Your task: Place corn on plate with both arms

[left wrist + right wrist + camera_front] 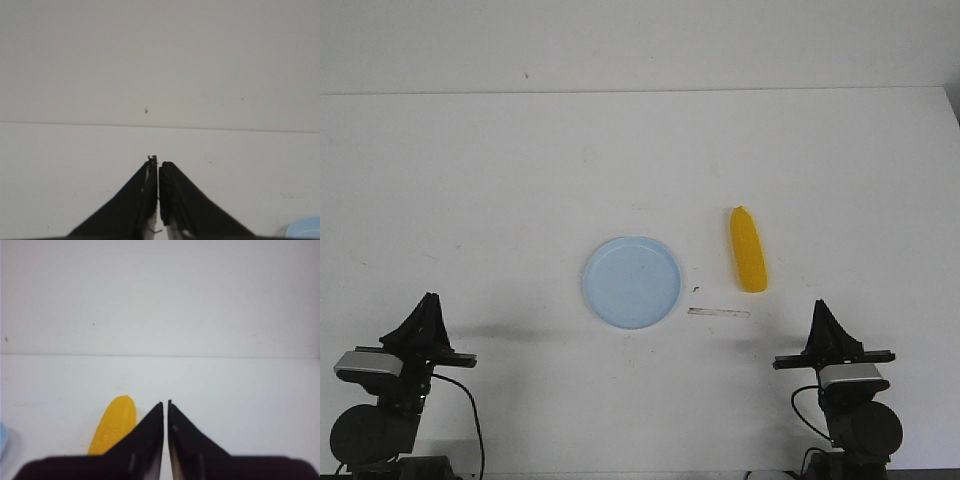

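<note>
**Both grippers parked and empty, corn waiting beside the plate**

The right arm's pointed black gripper [165,405] had its two fingers pressed together with only a hairline gap, gripping nothing. The left arm's matching black gripper [158,161] was likewise closed and empty. Both arms sat folded low at the near edge of the white table [520,180], one at each front corner, fingertips pointing forward and well back from the objects; this looked like a rest pose, with the pick not yet begun.

Ahead of the right gripper lay the bright yellow, tapered toy corn cob [748,250], flat on the table, its narrow end pointing away from the robot. It was just right of the round pale blue plastic plate [632,282], near but apart. The plate held nothing. Lying on that side, the corn probably suited the right arm's reach best.
</note>
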{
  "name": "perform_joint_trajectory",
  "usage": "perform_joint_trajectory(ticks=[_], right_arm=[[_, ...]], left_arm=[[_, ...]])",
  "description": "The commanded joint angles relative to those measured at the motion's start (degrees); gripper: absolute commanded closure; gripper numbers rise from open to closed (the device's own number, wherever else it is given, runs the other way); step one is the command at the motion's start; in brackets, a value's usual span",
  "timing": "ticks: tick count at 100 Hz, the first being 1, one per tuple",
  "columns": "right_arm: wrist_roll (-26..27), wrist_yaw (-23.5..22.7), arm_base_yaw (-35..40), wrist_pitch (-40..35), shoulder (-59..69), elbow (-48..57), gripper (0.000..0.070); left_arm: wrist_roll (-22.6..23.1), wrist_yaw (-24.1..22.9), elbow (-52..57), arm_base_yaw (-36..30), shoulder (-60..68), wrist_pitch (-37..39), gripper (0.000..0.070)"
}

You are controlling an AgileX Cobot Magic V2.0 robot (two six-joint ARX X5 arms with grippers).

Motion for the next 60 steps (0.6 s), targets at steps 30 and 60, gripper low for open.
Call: perform_joint_trajectory(ticks=[30, 60], right_arm=[[0.4, 0.0, 0.0, 0.8, 0.1, -0.1, 0.0684], [3.3, 0.0, 0.0, 3.7, 0.1, 0.0, 0.069]], left_arm=[[-0.2, -0.1, 0.1, 0.1, -0.1, 0.9, 0.0699], [-0.2, -0.1, 0.1, 0.0, -0.1, 0.9, 0.0699]])
